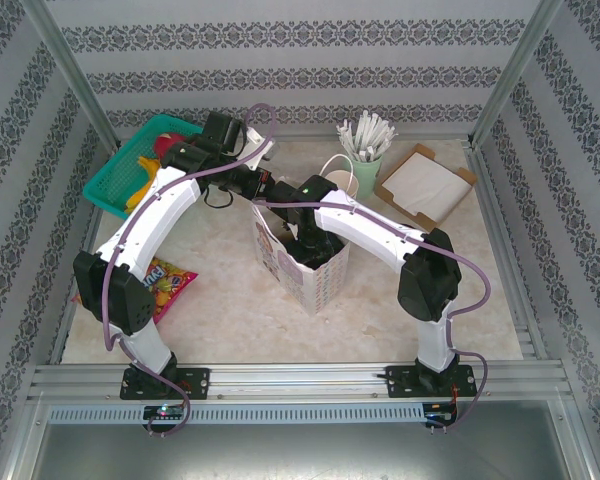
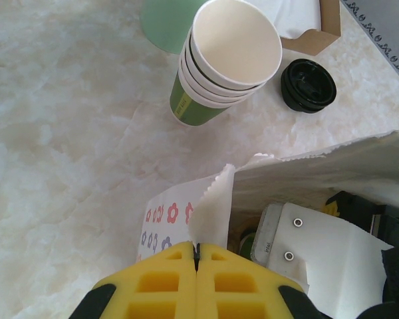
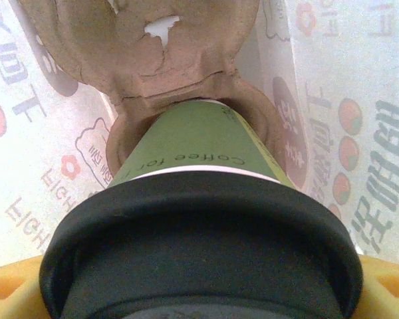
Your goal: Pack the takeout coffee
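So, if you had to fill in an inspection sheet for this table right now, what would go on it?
Surface: marble-look table, no spills seen.
Job's things: takeout coffee, lid on, sits in a well of the pulp tray inside the paper bag.
Clutter: cup stack, loose black lid, green basket, snack packet, white sticks in a green cup, napkin box.
Grippers: left fingers shut, pinching the bag's rim; right fingers on either side of the coffee's lid, seemingly gripping it.
Cables: purple cables run along both arms.
Surroundings: patterned walls, metal frame.
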Controlling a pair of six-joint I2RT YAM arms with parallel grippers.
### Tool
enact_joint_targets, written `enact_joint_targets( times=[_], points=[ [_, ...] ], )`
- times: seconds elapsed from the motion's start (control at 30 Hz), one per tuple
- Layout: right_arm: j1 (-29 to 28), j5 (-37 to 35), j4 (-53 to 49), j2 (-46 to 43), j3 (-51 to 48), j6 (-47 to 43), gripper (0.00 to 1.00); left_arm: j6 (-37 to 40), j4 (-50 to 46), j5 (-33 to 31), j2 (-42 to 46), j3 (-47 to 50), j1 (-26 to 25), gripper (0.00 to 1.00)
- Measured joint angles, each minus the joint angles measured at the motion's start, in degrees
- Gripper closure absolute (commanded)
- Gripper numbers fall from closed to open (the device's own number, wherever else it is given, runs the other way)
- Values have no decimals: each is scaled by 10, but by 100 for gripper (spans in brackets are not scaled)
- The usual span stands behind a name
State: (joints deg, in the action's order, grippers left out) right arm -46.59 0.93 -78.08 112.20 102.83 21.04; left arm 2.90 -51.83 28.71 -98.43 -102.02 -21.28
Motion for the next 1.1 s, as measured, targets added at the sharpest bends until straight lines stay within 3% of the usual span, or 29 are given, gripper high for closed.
enact_joint_targets(
  times=[1.1],
  points=[
    [0, 0, 1, -5, -10, 11, 33, 0, 0, 0, 0, 0, 0, 100]
  ],
)
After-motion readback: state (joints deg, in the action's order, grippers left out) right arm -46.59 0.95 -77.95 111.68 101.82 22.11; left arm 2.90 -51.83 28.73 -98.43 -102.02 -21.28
